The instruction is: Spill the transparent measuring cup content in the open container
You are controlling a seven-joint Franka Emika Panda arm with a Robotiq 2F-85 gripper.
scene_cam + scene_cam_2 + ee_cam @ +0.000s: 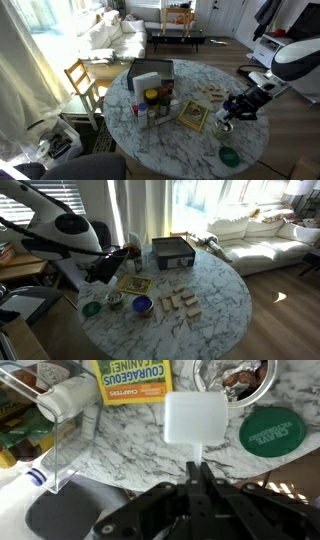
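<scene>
Pincer [195, 463] drawn narrow, holding whitish measuring scoop, near small round clear open tub [235, 375] of dark content, between flat green lid [91, 308] and small blue lidded tub; scoop probably light, rigid, slick, best pinched by handle.

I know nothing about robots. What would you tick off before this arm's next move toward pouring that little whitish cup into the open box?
1. Clear open tub upright, dark content inside: ok.
2. Cup held by the gripper: ok; its handle is between the fingertips.
3. Jaws closed on its handle: ok; the white square piece at their tips is the cup.
4. Open container uncovered: ok.
5. Way across the table: cannot tell; the book lies between cup and container.
6. Green lid beside the tub, not touching it: ok.
</scene>
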